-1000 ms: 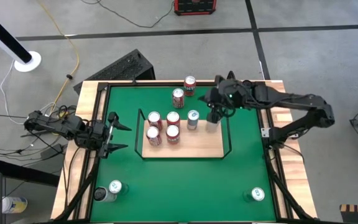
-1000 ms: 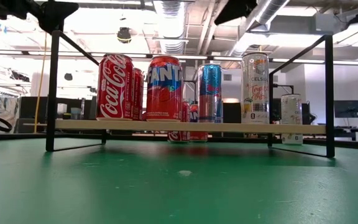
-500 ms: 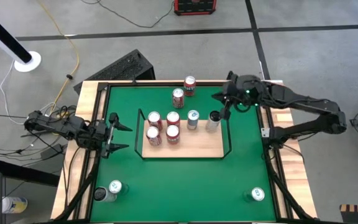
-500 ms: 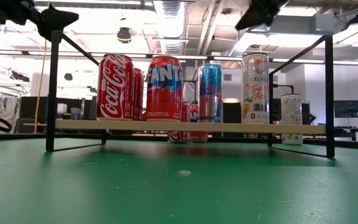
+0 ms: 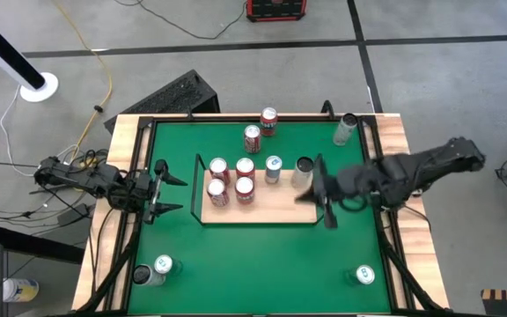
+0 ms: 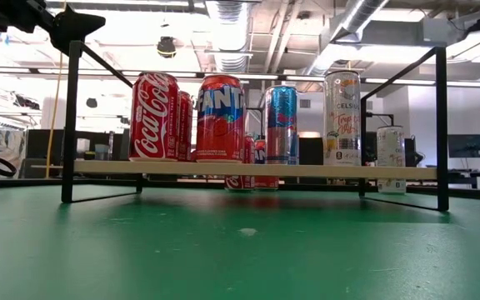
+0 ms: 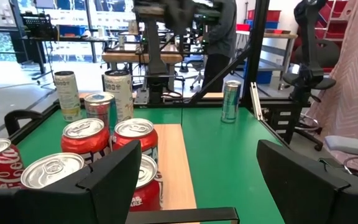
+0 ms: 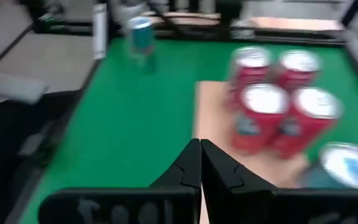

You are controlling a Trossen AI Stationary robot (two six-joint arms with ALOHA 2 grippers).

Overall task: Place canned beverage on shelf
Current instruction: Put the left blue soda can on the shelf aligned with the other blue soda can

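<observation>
The shelf (image 5: 267,204), a light-wood board with black wire rails, stands mid-table on the green top. It carries several red cans (image 5: 231,178), a blue can (image 5: 274,167) and a tall pale can (image 5: 304,167), all upright. My right gripper (image 5: 312,193) hovers shut above the shelf's right end, near the pale can, with nothing in it. In its wrist view the shut fingers (image 8: 199,163) point toward the red cans (image 8: 278,115). My left gripper (image 5: 167,194) waits open and level at the table's left side, facing the shelf (image 7: 173,162).
Loose cans stand on the table: two behind the shelf (image 5: 260,129), one in the far right corner of the green top, one near left (image 5: 161,267) and one near right (image 5: 363,276). People and furniture show beyond the table (image 7: 219,37). Green surface lies bare in front of the shelf.
My right arm has swung from beside the pale can at the shelf's far right toward the table's near edge, staying shut, and has left the low view. It has uncovered the can in the far right corner. The cans on the shelf have not moved.
</observation>
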